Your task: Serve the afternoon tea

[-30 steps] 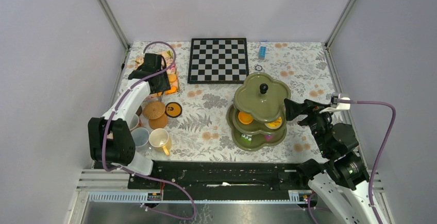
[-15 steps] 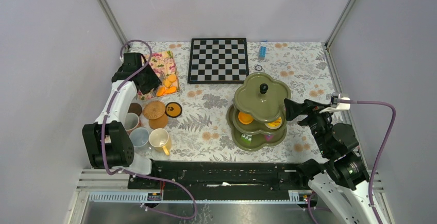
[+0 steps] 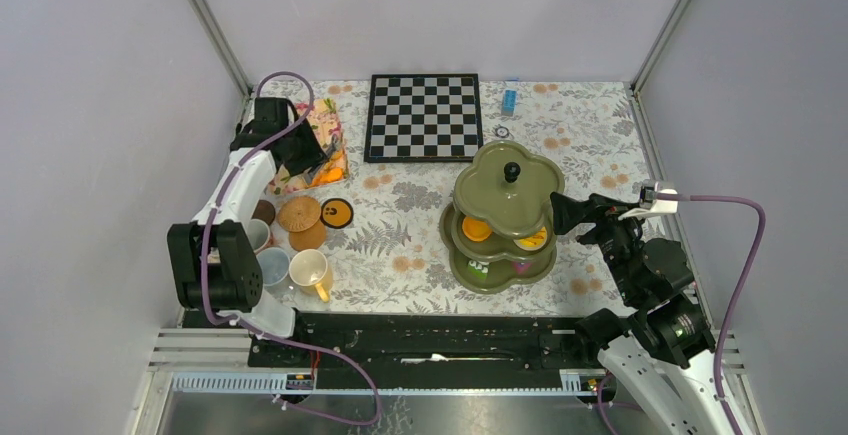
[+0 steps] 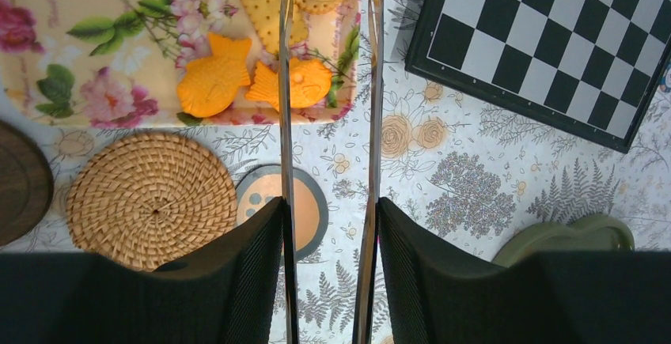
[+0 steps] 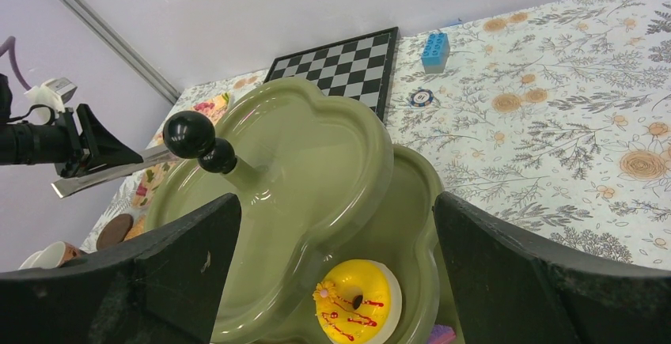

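The left claw [image 3: 300, 152] is clamped on metal tongs [image 4: 285, 83]. Their blades hang parted and empty over the orange biscuits [image 4: 212, 83] on the floral tray [image 4: 47, 59], likely ready to pinch one. That arm reaches far forward, wrist tipped down. The right claw [image 3: 562, 213] gapes wide, empty, beside the green stand [image 3: 505, 190] on the worktop [image 3: 400, 245].

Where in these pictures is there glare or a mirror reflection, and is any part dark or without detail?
Left wrist view: the metal tongs mirror the pattern beside them, and the left claw's fingers are dark, without detail. Right wrist view: a soft sheen lies on the green stand, and the right claw's fingers are dark, without detail. Top view: even light, only faint shadows.
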Controlling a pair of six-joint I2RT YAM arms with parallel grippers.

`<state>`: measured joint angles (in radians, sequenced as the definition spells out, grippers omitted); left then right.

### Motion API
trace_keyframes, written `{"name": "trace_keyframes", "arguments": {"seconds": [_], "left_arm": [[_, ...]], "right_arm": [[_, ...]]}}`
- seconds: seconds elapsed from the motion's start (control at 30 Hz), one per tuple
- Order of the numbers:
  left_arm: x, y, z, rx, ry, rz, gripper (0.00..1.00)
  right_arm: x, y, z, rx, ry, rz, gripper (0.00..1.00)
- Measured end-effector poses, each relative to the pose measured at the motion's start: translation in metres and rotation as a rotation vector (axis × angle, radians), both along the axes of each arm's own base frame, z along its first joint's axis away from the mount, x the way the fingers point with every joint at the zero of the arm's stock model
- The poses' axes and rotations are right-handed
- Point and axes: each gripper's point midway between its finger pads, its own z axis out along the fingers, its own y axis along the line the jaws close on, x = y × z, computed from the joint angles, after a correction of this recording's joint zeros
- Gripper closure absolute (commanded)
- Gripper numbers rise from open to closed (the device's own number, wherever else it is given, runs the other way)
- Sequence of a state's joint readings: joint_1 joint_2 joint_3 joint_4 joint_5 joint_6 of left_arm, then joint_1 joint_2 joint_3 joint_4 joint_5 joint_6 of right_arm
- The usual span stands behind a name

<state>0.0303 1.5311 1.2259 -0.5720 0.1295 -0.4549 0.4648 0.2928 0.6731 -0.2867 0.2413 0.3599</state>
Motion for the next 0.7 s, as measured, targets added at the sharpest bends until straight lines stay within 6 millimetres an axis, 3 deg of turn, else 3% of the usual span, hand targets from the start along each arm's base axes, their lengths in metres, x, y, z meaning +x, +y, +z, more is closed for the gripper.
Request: {"name": "trace_keyframes", "arguments": {"seconds": [0.27, 0.57, 0.7], "left_arm": [[0.004, -0.004, -0.012, 0.008, 0.027, -0.022, 0.51], [-0.005, 0.026, -0.017, 0.06, 0.047, 0.041, 0.49], [-0.004, 0.027, -0.011, 0.049, 0.024, 0.031, 0.49]], "right_arm": [[0.0, 0.0, 0.0, 0.0, 0.0, 0.0, 0.02], [0.0, 0.0, 0.0, 0.0, 0.0, 0.0, 0.02], [0.0, 0.0, 0.0, 0.0, 0.0, 0.0, 0.02]]}}
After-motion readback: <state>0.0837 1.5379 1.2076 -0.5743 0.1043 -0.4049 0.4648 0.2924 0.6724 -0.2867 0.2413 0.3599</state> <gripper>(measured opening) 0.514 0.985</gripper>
